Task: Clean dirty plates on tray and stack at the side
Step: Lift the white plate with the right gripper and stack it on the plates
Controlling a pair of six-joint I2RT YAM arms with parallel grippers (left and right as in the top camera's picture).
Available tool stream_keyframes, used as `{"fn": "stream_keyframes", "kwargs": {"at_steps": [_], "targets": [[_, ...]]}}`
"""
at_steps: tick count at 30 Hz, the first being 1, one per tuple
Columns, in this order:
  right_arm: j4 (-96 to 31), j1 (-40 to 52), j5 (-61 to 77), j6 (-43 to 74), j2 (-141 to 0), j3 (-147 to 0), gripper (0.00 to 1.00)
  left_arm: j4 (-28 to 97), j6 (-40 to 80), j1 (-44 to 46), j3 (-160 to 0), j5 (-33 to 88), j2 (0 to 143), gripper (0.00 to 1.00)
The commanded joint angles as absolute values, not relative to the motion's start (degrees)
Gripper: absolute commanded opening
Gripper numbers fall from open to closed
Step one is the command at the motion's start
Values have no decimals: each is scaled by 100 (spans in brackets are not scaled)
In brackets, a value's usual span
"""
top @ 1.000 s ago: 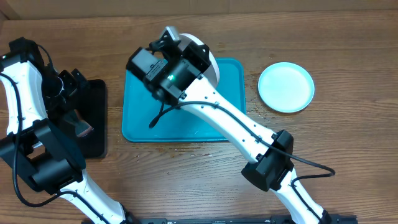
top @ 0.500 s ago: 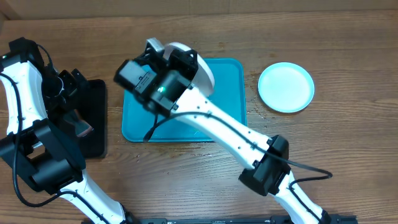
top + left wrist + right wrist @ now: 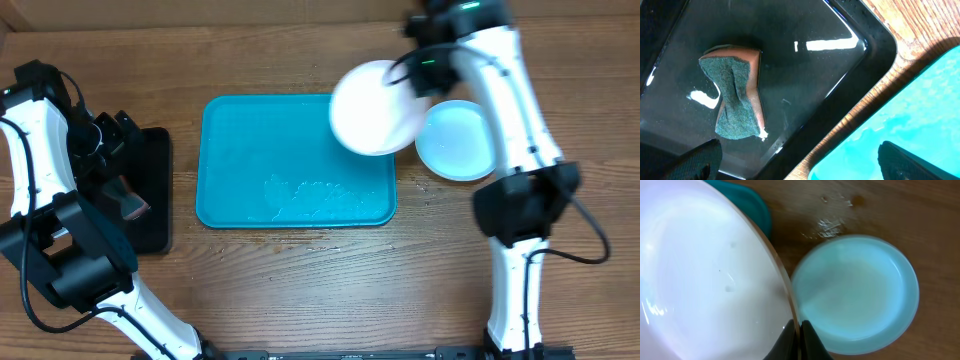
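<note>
White plate [image 3: 368,110] hangs in the air, tilted, over the top right corner of the tray [image 3: 240,150], with its far edge close to the blue plate [image 3: 460,145]. Right gripper [image 3: 799,339] has its jaws pinched closed on the white plate's rim, as the right wrist view shows. Blue plate lies flat on the table [image 3: 300,290], just right of the tray, and looks clean. Tray holds no plates now, only a wet patch [image 3: 315,195] near its front edge. No third plate is visible in any view.

Left gripper [image 3: 800,161] hovers above the black tray [image 3: 805,75] with its jaws spread wide and nothing between them. Sponge [image 3: 735,97] lies on the black tray, crumpled, green side up.

Step, as I judge it: carrying the white plate over to stack it on the blue one. The task looks near its end.

Handling: the plate is probably light, thin plastic, stiff enough to carry by one edge. It looks glossy and may be wet, so a rim pinch could slip or let the plate swing. Best hold is the raised rim, pinched deep and not at the lip. It isn't fragile, so a low drop is fine. Risk is that it lands off-centre and slides off the blue plate, so level it and centre it before release.
</note>
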State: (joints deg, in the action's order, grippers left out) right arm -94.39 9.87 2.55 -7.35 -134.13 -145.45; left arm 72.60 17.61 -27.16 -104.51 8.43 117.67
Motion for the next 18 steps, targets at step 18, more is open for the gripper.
{"fn": "stream_keyframes", "kwargs": {"at_steps": [18], "targets": [[-9017,-1164,1138,-578,-13367,-12772,4,7258,1691,-2735,-10549,926,11732,100]]}}
